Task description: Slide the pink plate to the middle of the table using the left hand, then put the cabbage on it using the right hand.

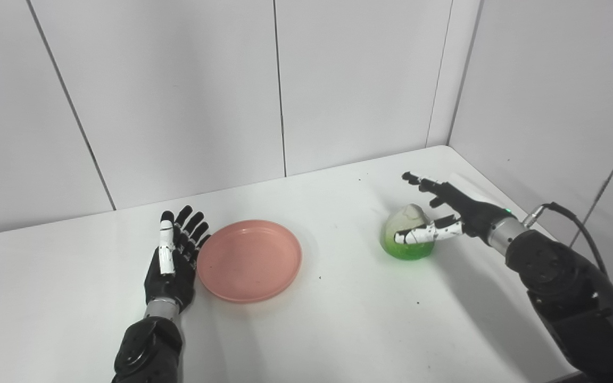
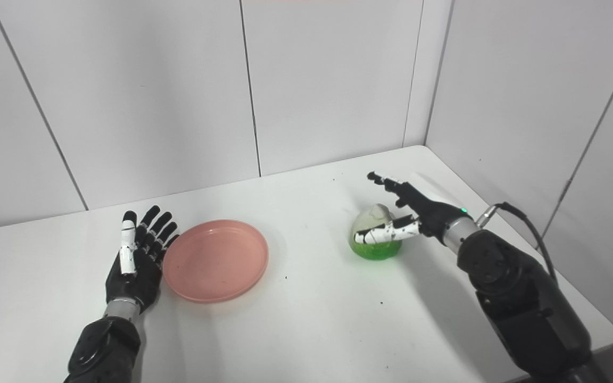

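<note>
Table (image 1: 338,330) white, panelled walls behind. Left hand (image 1: 173,260) spread beside pink plate (image 1: 249,260); right hand (image 1: 445,213) spread around cabbage (image 1: 410,242), contact unclear.

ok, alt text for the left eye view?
The right hand, open, reaches around a green cabbage on a white table. The open left hand rests at the left rim of an empty pink plate.

Plate (image 1: 249,260) left of cabbage (image 1: 410,234) (well apart) on table (image 1: 338,319).
</note>
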Tool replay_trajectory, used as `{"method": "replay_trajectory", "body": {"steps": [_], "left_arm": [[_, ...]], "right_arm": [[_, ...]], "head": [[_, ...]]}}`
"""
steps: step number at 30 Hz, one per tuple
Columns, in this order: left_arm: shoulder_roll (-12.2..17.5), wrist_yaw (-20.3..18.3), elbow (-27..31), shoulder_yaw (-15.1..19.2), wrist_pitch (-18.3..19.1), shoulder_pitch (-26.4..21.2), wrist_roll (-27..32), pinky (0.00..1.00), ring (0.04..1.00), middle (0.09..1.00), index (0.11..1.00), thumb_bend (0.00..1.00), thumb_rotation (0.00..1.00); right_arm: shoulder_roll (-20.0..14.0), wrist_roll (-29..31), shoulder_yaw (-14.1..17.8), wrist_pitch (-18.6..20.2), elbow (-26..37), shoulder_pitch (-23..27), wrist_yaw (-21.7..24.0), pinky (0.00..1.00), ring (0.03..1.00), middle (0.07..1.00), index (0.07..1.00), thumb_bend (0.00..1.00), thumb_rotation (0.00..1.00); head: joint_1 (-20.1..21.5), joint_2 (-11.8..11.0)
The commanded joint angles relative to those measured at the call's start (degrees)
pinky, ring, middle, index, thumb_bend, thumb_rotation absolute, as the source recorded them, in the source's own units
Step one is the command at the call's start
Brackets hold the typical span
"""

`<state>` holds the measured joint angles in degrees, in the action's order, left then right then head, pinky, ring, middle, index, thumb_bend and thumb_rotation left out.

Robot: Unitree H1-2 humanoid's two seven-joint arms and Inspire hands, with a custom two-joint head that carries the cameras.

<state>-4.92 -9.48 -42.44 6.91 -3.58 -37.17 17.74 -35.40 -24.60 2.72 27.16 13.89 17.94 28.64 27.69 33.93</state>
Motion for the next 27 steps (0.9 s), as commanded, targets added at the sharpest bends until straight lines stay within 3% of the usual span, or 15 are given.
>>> {"method": "replay_trajectory", "body": {"steps": [1, 10, 15, 21, 26, 27], "left_arm": [[-0.38, 0.63, 1.67, -0.57, 0.29, -0.46, -1.10, 0.86, 0.883, 0.871, 0.863, 0.63, 0.95], [-0.38, 0.59, 2.08, -0.70, 0.29, -0.13, -1.96, 0.85, 0.878, 0.870, 0.859, 0.63, 0.95], [-0.29, 0.29, 2.20, -0.54, 0.53, -0.04, -1.84, 0.85, 0.876, 0.866, 0.854, 0.63, 0.95], [-0.29, 0.47, 2.86, -0.68, 0.51, 0.32, -2.16, 0.86, 0.879, 0.866, 0.854, 0.63, 0.94], [-0.51, 0.51, 3.38, -0.55, 0.70, 0.59, -2.03, 0.86, 0.876, 0.864, 0.850, 0.63, 0.94], [-0.58, 0.57, 3.63, -0.55, 0.77, 0.71, -2.03, 0.85, 0.875, 0.864, 0.849, 0.63, 0.93]], "right_arm": [[-0.52, -2.01, 0.44, -0.25, -0.48, 3.32, 1.24, 0.82, 0.940, 0.956, 0.930, 0.84, 0.40], [-1.23, -5.37, -3.32, -0.26, -4.82, 6.28, 3.03, 0.86, 0.962, 0.971, 0.940, 0.86, 0.42], [-3.94, -11.28, -9.32, -0.66, -6.31, 8.05, 3.10, 0.98, 0.950, 0.946, 0.935, 0.93, 0.46], [-6.02, -15.57, -14.12, -2.52, -8.48, 9.05, 2.43, 1.00, 0.952, 0.931, 0.929, 0.97, 0.46], [-6.02, -15.55, -15.20, -3.24, -10.66, 9.43, 2.35, 1.00, 0.948, 0.929, 0.915, 0.99, 0.38], [-6.01, -15.34, -15.22, -3.43, -10.88, 9.40, 2.26, 0.95, 0.935, 0.926, 0.908, 0.98, 0.35]], "head": [[-0.15, 0.00], [0.16, 0.00], [0.29, -0.09], [0.37, 0.00], [0.27, 0.16], [-0.05, 0.29]]}}
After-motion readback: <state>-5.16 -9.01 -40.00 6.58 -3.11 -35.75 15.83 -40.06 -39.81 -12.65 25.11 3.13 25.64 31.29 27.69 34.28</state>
